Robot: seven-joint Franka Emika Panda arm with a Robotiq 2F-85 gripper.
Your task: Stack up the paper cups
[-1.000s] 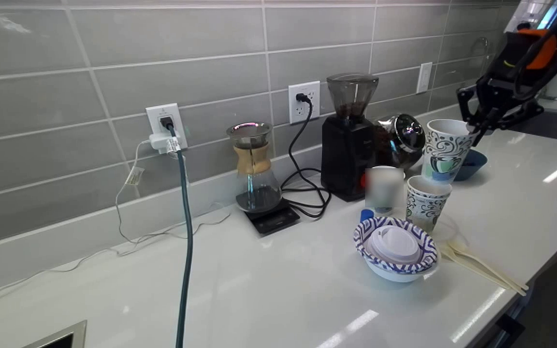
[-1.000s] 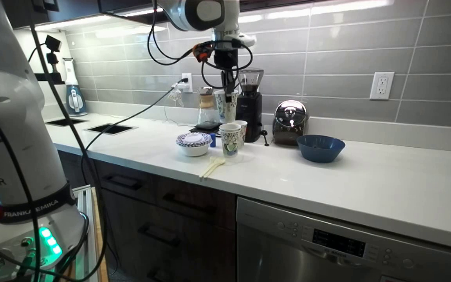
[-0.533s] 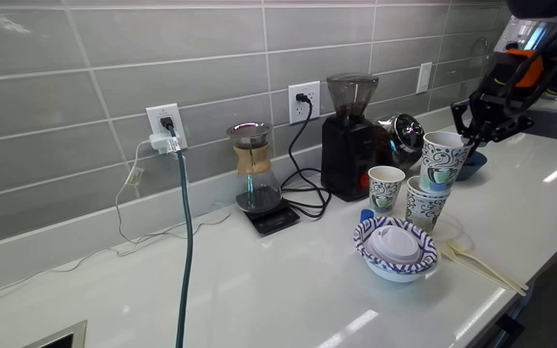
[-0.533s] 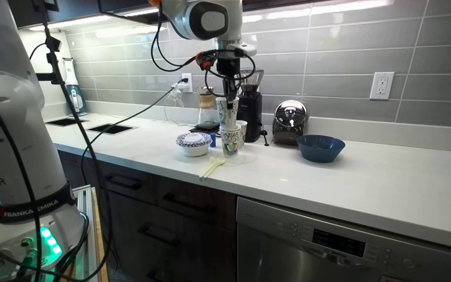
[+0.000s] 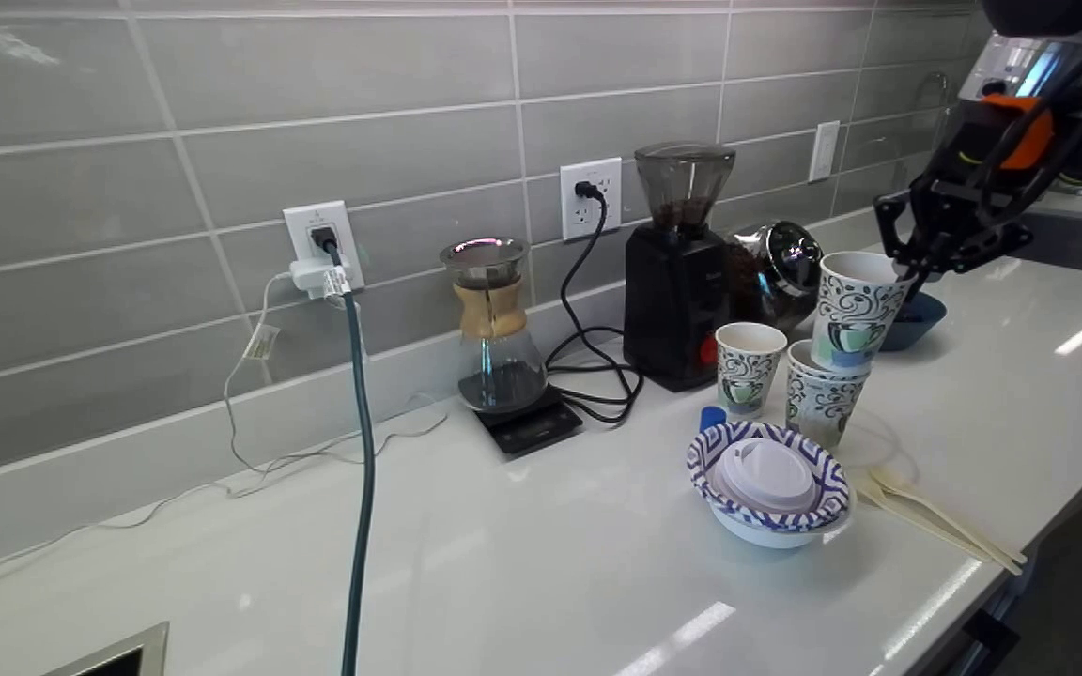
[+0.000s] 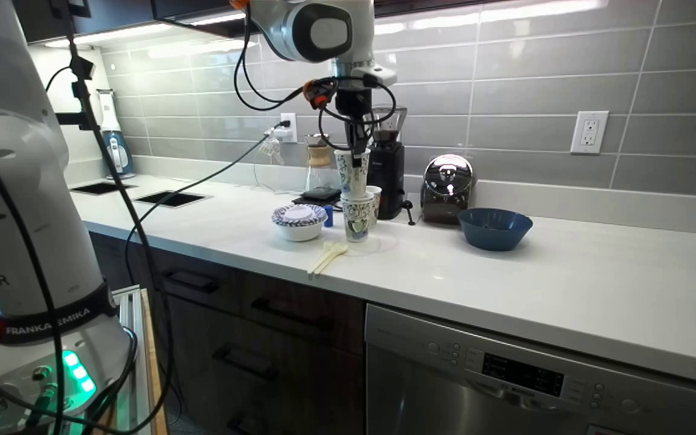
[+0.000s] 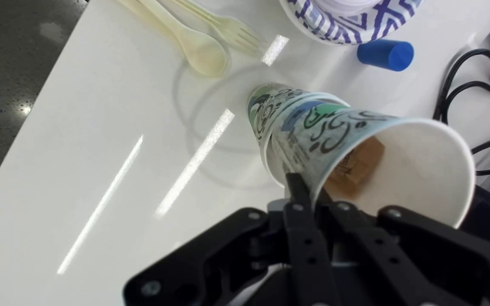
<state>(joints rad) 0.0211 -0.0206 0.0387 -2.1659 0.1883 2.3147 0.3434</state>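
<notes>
My gripper (image 5: 909, 274) is shut on the rim of a white printed paper cup (image 5: 853, 310), one finger inside and one outside; the wrist view (image 7: 306, 191) shows this too. The held cup (image 6: 351, 172) is slightly tilted, with a brown printed piece (image 7: 357, 168) inside. Its base sits at the mouth of a lower paper cup (image 5: 821, 408), partly inside it. The lower cup (image 6: 357, 220) stands upright on the counter and seems to have a double rim. Another paper cup (image 5: 748, 376) stands upright beside it, near the grinder; it is partly hidden in an exterior view (image 6: 376, 206).
A patterned bowl (image 5: 703, 460) with a white lid (image 5: 771, 474) stands near the cups, beside a blue cylinder (image 7: 385, 54). A spoon and fork (image 5: 940, 521) lie towards the counter edge. The grinder (image 5: 677, 300), glass jar (image 6: 446, 193) and dark blue bowl (image 6: 495, 229) stand around.
The gripper has lowered the held cup from above the lower cup until its base is in the mouth. In the last half second both cups have shifted slightly sideways together.
</notes>
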